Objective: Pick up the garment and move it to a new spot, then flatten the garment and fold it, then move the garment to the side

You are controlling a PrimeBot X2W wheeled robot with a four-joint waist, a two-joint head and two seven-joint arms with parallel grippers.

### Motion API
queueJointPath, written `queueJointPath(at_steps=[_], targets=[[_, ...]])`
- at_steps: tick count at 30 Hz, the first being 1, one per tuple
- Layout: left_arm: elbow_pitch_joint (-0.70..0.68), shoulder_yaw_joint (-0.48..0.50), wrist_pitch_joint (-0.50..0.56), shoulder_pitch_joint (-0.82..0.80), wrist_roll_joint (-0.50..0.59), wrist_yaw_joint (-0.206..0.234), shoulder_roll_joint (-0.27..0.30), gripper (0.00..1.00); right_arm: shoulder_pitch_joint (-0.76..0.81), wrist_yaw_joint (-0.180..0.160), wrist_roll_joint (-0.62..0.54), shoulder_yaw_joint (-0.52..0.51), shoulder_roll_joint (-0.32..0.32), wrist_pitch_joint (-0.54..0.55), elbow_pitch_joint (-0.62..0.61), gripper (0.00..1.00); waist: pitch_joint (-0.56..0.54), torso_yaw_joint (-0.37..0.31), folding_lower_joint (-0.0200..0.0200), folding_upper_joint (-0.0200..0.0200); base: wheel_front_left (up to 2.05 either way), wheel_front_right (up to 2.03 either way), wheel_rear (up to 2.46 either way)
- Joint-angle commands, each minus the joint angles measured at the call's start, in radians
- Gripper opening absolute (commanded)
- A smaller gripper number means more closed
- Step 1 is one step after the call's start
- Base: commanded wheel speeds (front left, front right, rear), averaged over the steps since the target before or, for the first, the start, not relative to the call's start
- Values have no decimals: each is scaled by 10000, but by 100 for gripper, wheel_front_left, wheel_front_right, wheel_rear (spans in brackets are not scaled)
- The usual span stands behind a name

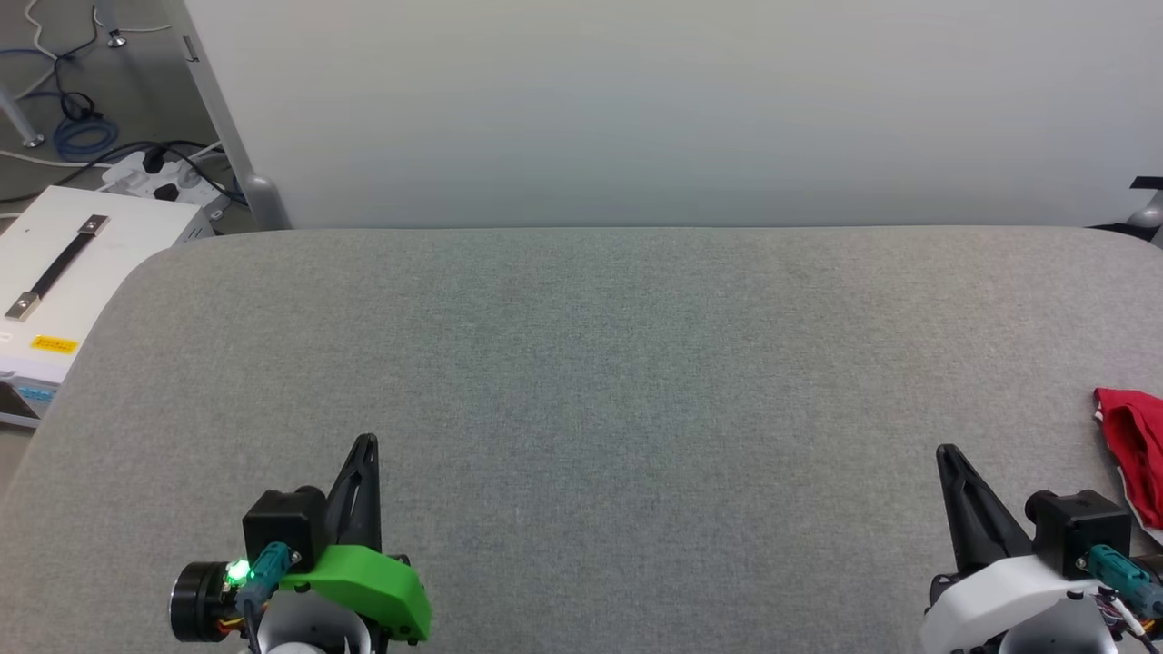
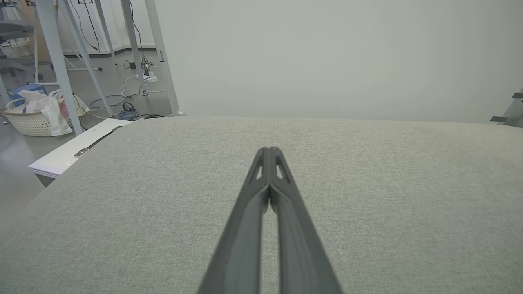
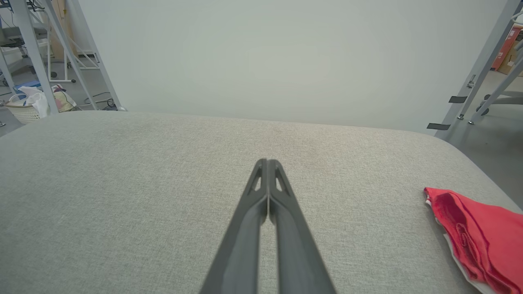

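Since the garment (image 1: 1132,454) lies at the far right edge of the grey fabric-topped bench (image 1: 581,363), partly cut off by the head view's border, the right gripper (image 1: 945,451) is plainly the nearer one. Its fingers are pressed together with nothing between them, pointing forward over bare bench. The red cloth sits off to their right, about level with the tips, near but not touching. The left gripper (image 1: 366,442), likewise clenched on nothing, is well apart across the bench. What shows of the garment is a bunched red strip with a white edge beneath, its long axis running roughly along the fingers' direction. A reach would likely need the right arm to swing outward and its fingers to part first.
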Motion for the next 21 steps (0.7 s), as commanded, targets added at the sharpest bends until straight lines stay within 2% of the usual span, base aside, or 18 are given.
queueJointPath(at_steps=[1, 21], targets=[[-89, 93, 72, 4, 150, -87, -82, 0, -244, -4, -116, 26, 13, -36, 70, 0, 9, -5, 0, 0, 0, 0, 0], [-388, 562, 456, 5, 824, -294, -408, 0, -532, -5, -343, 107, 21, -48, 348, 0, 123, -63, 0, 0, 0, 0, 0]])
